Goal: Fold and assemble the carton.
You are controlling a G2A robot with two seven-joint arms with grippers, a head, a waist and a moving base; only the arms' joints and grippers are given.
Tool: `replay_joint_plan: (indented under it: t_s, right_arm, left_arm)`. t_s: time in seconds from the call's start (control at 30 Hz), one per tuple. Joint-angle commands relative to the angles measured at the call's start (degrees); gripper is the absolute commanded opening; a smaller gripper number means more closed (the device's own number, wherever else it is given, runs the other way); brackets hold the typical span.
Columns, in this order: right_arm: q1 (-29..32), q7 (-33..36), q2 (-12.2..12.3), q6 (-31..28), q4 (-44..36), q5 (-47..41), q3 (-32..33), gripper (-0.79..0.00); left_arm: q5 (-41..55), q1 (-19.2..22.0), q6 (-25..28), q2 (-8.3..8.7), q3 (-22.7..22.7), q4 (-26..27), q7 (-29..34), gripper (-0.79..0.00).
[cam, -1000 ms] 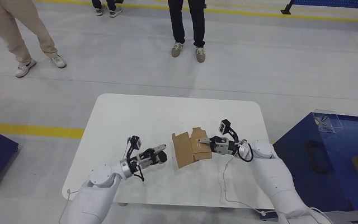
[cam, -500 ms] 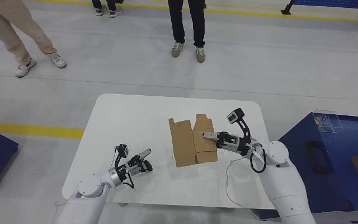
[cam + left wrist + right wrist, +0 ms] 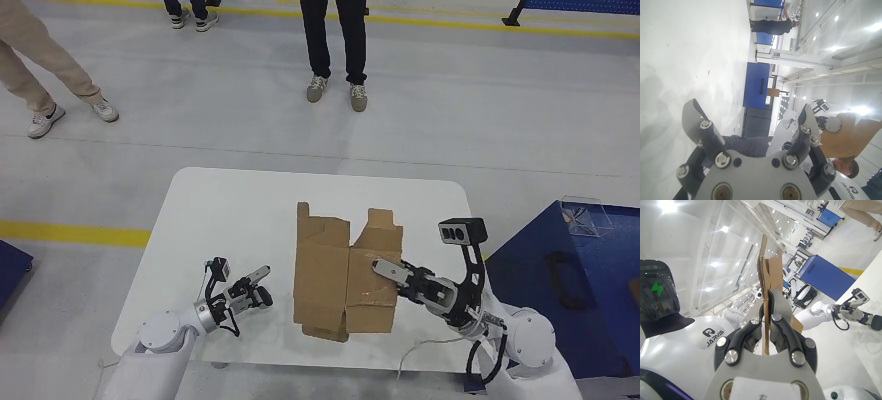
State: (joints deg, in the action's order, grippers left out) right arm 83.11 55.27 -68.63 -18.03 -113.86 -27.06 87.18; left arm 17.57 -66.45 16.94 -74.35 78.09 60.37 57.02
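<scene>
Your right gripper [image 3: 381, 267] has the carton [image 3: 345, 270]. Its jaws are pinched tight on the cardboard, coming in from 4 o'clock and biting the panel on the carton's 3 o'clock side. In the right wrist view the fingers [image 3: 779, 306] clamp the sheet edge-on, and the carton [image 3: 770, 272] runs straight out past the tips.

The carton is flattened, not squared up, and held up off the table [image 3: 230, 210]. In the top view it sits just 3 o'clock of table centre. Two flaps stick out along its 12 o'clock edge with a notch between them.

Your left gripper [image 3: 262, 284] is low over the table at 9 o'clock of the carton, near it but not touching. In the left wrist view that gripper [image 3: 748, 108] has its jaws spread wide with nothing between them.
</scene>
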Motion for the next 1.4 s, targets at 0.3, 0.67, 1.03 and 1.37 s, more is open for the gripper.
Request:
replay_joint_plan:
  t_s: [0.3, 0.67, 1.03, 1.37]
  right_arm:
    - [0.80, 2.53, -0.29, 14.34, 3.56, -21.02, -3.79, -0.785]
    - [-9.58, 4.33, -1.76, 62.73, 23.92, -67.22, -18.49, -0.785]
    - [-17.06, -11.24, -3.03, 76.03, 31.61, -109.31, -38.13, -0.785]
    - [-20.47, -10.99, -1.52, 76.03, 33.35, -112.82, -40.97, -0.785]
  left_arm:
    - [0.00, 0.00, 0.00, 0.00, 0.00, 0.00, 0.00, 0.000]
    - [0.00, 0.00, 0.00, 0.00, 0.00, 0.00, 0.00, 0.000]
    - [0.00, 0.00, 0.00, 0.00, 0.00, 0.00, 0.00, 0.000]
    - [0.00, 0.00, 0.00, 0.00, 0.00, 0.00, 0.00, 0.000]
